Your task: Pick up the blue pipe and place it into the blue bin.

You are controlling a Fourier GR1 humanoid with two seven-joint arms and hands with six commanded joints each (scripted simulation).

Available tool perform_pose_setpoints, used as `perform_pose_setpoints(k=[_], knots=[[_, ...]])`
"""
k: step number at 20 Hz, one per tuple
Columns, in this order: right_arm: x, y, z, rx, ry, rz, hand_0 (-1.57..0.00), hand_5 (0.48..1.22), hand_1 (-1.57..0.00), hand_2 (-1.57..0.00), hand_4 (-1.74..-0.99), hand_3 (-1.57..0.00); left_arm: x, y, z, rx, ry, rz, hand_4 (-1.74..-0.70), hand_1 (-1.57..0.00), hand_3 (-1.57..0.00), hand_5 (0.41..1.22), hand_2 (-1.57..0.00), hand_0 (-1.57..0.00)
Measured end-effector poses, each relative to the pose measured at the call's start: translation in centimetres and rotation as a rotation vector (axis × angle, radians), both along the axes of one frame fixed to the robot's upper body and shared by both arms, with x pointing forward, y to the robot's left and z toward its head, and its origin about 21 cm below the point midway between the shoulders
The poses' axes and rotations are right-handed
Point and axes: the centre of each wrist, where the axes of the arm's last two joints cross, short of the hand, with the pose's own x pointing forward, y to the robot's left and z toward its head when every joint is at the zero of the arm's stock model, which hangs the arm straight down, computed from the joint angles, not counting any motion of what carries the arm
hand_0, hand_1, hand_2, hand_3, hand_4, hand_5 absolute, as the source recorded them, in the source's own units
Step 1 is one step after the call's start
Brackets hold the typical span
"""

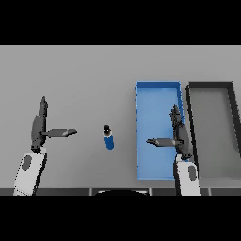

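Approach step: blue pipe (108, 138) stands ungrasped beside blue bin (157, 132); right hand (178, 136) and left hand (41, 129), both open and empty, must reach it.

Blue pipe (108, 138) upright on grey table (84, 75), blue bin (157, 89) right, black bin (211, 85) beside it

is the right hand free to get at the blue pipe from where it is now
Probably yes. The right hand is open over the blue bin, and only the bin's left wall and bare table lie between it and the blue pipe standing to its left.
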Motion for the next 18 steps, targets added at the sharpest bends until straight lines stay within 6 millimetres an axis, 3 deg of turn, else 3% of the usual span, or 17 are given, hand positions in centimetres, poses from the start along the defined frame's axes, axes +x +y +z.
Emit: perform_pose_setpoints(k=[6,8,11,13,18], knots=[[0.6,-0.9,0.3,-0.004,0.005,0.0,0.0,0.629,0.0,0.0,-1.205,0.0,0.8,-1.2,-0.1,-0.001,0.005,-0.007,-0.97,0.0,0.0,0.593,0.0,0.0],[-1.2,-3.1,0.8,-0.22,-0.132,0.053,0.0,0.627,0.0,0.0,-1.197,0.0,-0.8,1.4,-0.5,0.124,-0.009,-0.194,-0.96,0.0,0.0,0.59,0.0,0.0],[-1.9,-3.2,1.2,-0.306,-0.13,0.097,0.0,0.623,0.0,0.0,-1.196,0.0,-0.9,2.9,-0.2,0.164,0.004,-0.275,-0.96,0.0,0.0,0.595,0.0,0.0],[-2.5,-3.5,1.2,-0.301,-0.136,0.103,0.0,0.625,0.0,0.0,-1.203,0.0,-1.1,3.1,-0.4,0.164,0.004,-0.308,-0.96,0.0,0.0,0.593,0.0,0.0],[-1.8,-3.3,1.9,-0.317,-0.138,0.107,0.0,0.616,0.0,0.0,-1.179,0.0,-2.5,2.6,0.1,0.16,0.029,-0.495,-1.03,0.0,0.0,0.549,0.0,0.0]])
